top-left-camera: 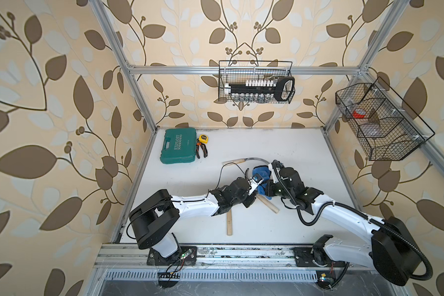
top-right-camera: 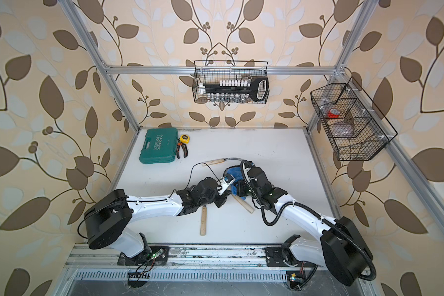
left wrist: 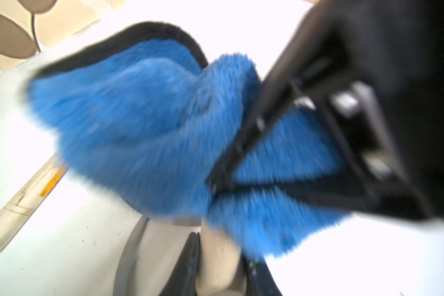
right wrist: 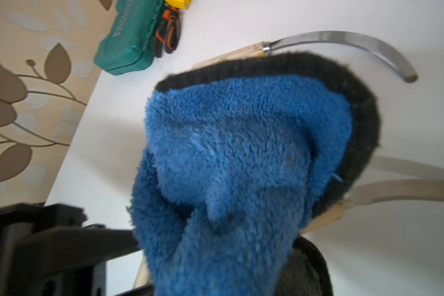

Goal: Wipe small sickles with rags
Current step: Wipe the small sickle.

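At the upper left of the bench (top-left-camera: pixel 305 153) sit the case (top-left-camera: pixel 178 146) and pliers (top-left-camera: pixel 201 151), no part of this job. Right of them the upper sickle (top-left-camera: pixel 241 161) lies flat, its blade arching toward the rag. Lower down, an upright handle (top-left-camera: pixel 229 221) and a slanted handle (top-left-camera: pixel 269 205) stick out from under the arms, their blades hidden in the top views. We cannot find a fourth.

At mid-frame the left fingers (left wrist: pixel 223 169) are clenched on a sickle's wooden handle by the rag (right wrist: pixel 228 153), which is bunched up between the two arms, over the blades. Just right of it the right fingers (top-left-camera: pixel 268 190) are closed too. The rag spills out from them in the wrist view, so we judge that only the right fingers grasp it.

We expect the rag to be light, soft and floppy. It will take a pinch anywhere, and a thick fold is best, leaving a loose pad free to wipe with. The sickles look stiff and light, with thin, slick blades that are probably sharp on the inner curve. We would hold one by the middle of its wooden handle, which offers more friction. We would also pin it there, since it could skate on the smooth bench, and wipe along the blade's flat.
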Robot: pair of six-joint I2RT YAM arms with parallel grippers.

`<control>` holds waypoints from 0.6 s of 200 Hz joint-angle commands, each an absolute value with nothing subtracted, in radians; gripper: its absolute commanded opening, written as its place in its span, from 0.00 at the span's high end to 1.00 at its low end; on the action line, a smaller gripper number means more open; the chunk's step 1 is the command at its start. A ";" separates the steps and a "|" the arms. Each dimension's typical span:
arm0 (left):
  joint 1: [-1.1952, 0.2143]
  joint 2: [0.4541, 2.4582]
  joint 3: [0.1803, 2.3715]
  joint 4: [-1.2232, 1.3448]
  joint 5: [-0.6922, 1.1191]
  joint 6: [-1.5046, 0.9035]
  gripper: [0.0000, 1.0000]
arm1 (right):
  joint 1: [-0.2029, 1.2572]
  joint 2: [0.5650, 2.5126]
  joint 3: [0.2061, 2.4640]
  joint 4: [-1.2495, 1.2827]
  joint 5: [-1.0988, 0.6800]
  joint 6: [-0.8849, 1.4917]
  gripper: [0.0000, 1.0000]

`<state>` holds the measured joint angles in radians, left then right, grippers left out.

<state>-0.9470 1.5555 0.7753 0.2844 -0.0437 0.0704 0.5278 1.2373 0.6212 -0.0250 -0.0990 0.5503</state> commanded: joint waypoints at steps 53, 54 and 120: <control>-0.943 1.371 0.683 0.442 0.029 0.074 1.00 | 0.632 1.251 0.660 -0.110 0.072 0.608 1.00; -0.943 1.369 0.682 0.443 0.028 0.075 1.00 | 0.638 1.252 0.662 -0.110 0.071 0.609 1.00; -0.942 1.250 0.518 0.578 0.003 0.047 1.00 | 0.811 1.238 0.584 0.072 -0.027 0.693 1.00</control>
<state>-0.9352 1.3174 0.5179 0.3771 -0.0334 0.0559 0.7986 1.2442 0.6270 -0.0010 0.0608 0.6460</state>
